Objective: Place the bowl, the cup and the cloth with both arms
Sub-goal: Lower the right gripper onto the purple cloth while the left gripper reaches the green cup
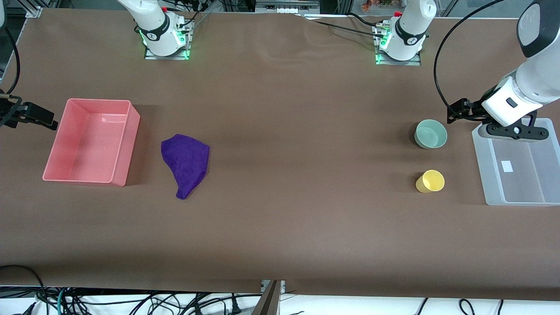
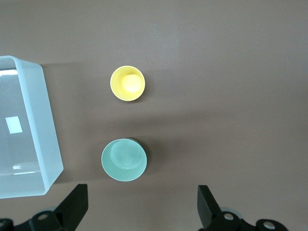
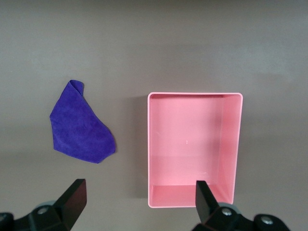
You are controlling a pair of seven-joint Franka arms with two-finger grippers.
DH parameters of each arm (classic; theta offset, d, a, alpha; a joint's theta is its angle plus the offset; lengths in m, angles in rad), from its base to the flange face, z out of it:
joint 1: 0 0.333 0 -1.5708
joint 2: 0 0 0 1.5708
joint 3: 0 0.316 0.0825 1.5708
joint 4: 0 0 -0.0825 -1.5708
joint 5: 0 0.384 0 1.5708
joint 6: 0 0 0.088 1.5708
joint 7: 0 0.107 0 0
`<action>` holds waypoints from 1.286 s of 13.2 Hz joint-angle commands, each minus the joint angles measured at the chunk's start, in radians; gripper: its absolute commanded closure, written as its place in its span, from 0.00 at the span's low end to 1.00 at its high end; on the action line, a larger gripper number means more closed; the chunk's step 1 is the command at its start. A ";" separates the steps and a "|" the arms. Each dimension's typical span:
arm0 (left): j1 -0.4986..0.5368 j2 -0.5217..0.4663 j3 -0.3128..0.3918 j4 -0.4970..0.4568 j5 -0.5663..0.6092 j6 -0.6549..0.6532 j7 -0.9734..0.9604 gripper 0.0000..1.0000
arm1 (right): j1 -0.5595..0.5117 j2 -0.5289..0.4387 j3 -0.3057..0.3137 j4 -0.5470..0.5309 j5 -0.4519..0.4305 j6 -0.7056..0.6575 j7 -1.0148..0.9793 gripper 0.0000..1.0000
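Below the left claw (image 2: 139,211), spread wide and empty: bowl (image 2: 124,160), with cup (image 2: 127,83) just past it, both upright on the counter (image 2: 231,72). Under the right claw (image 3: 137,207), equally agape, nothing gripped: cloth (image 3: 82,127) lay flat beside pink bin (image 3: 192,149).

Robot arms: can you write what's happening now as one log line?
left gripper open by clear bin | right gripper open by pink bin | bowl, cup, cloth on table
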 commanded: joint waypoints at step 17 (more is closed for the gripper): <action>0.163 0.019 0.002 -0.388 0.063 0.344 0.572 0.01 | 0.001 0.004 0.168 -0.329 -0.028 0.167 0.155 0.00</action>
